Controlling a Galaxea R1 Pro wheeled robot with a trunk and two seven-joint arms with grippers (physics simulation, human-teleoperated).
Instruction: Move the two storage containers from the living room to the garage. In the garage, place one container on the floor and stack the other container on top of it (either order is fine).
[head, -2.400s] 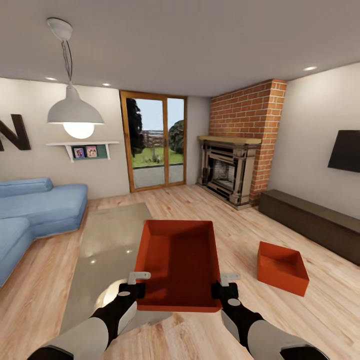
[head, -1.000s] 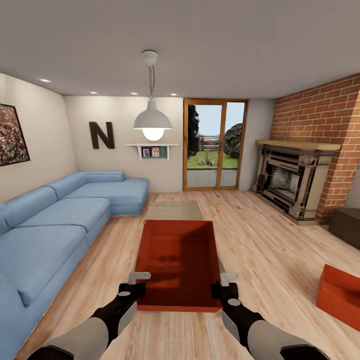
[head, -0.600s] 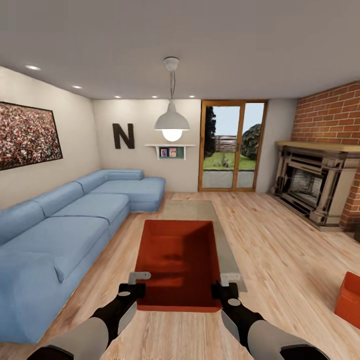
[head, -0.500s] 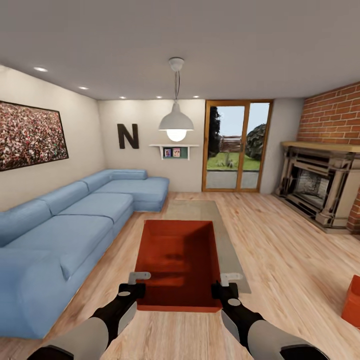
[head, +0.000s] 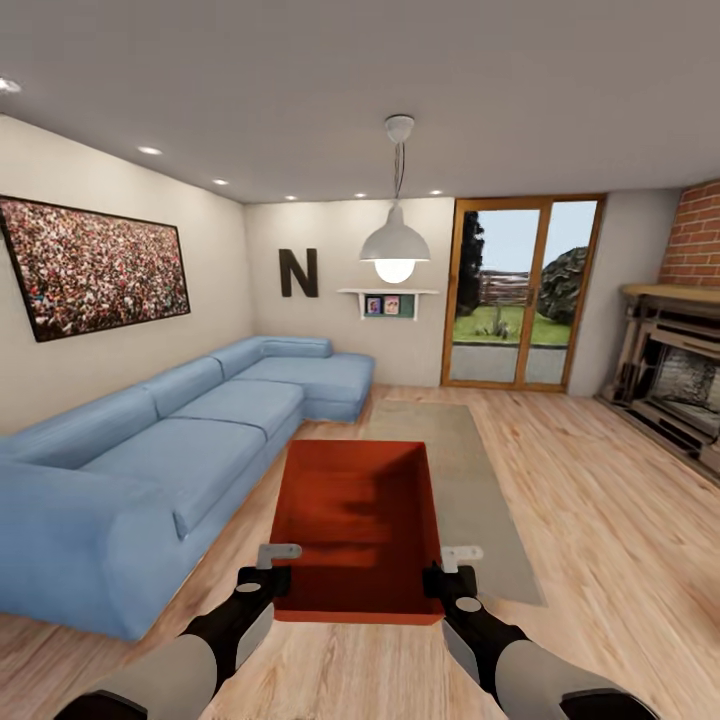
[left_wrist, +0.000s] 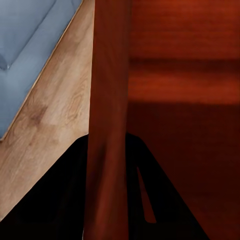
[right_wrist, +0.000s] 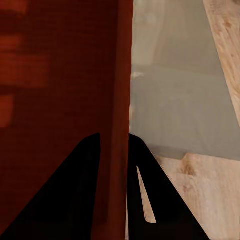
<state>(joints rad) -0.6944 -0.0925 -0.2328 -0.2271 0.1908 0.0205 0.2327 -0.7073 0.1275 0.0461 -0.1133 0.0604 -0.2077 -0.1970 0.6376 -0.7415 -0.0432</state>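
The robot stands in the living room with one orange-red storage container carried out in front of its chest, clear of the wood plank floor. The left hand is clamped on the container's left wall near the robot's end; in the left wrist view that wall runs straight between the two dark fingers. The right hand pinches the opposite wall the same way, with the wall caught between its fingers. Both grips sit at the near corners, so most of the bin hangs forward of them.

Taking the blue sectional sofa as the landmark: the container hangs just beside its near end, toward the grey rug, and the rug lies partly under the bin. The glass patio door and the fireplace are well beyond the sofa on the far side of the rug.

The step in hand looks like carrying this bin out toward the garage. To do it well, I'd say keep both hands level and matched, so the walls don't twist out of the pinch, and turn the base gently. The sofa corner is close on the left side; I'd swing wide of it. The bin appears empty, so it should ride light but may flex.
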